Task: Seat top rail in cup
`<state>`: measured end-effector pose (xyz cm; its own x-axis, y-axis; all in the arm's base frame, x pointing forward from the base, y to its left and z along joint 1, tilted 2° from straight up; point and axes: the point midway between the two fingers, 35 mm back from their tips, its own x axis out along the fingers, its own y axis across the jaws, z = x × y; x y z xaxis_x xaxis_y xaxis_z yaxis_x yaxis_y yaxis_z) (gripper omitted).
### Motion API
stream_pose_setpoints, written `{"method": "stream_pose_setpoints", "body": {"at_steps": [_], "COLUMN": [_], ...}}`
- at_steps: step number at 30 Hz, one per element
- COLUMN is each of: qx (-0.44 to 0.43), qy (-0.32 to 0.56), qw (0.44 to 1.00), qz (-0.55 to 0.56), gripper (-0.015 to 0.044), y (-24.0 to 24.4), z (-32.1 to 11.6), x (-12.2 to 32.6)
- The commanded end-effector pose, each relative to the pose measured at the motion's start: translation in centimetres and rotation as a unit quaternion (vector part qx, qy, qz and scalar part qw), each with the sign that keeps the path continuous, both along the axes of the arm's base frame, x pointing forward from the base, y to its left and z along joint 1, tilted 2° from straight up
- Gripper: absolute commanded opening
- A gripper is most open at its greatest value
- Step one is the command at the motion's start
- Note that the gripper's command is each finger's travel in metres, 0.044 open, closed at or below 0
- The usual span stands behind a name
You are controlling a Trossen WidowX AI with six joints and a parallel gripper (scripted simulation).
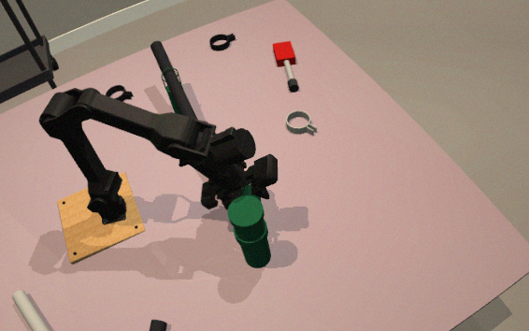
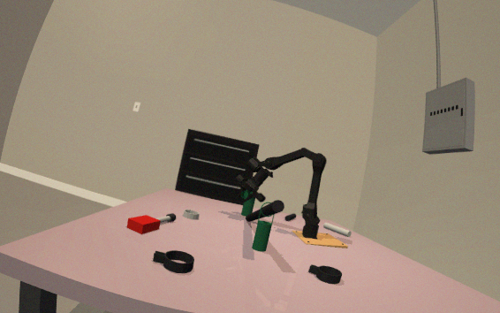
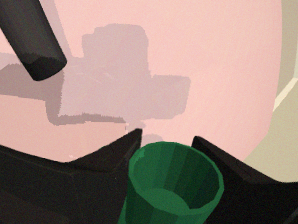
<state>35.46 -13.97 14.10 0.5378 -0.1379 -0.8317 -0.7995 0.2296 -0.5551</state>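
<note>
My gripper is shut on the green rail-end cup, whose open mouth faces up in the wrist view. The big green post stands beside it, with the brace band around it below the post cap. The black rail passes through the wire loop above the small green post. In the wrist view its near end is clear of the cup, to the upper left. The band's join to the cup is hidden.
A red-headed mallet, a grey clamp and two black clamps lie on the pink table. A white tube and a short black piece lie beyond the wooden arm base.
</note>
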Motion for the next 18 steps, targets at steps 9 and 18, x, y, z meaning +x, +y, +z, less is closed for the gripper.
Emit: {"method": "stream_pose_setpoints", "body": {"at_steps": [9, 18], "qx": [-0.004, -0.006], "qy": [0.001, 0.002], "qw": [0.999, 0.997], "qz": [0.046, 0.083], "gripper": [0.0, 0.0], "y": [0.2, 0.2], "z": [-0.1, -0.2], "x": [-0.9, -1.6]}}
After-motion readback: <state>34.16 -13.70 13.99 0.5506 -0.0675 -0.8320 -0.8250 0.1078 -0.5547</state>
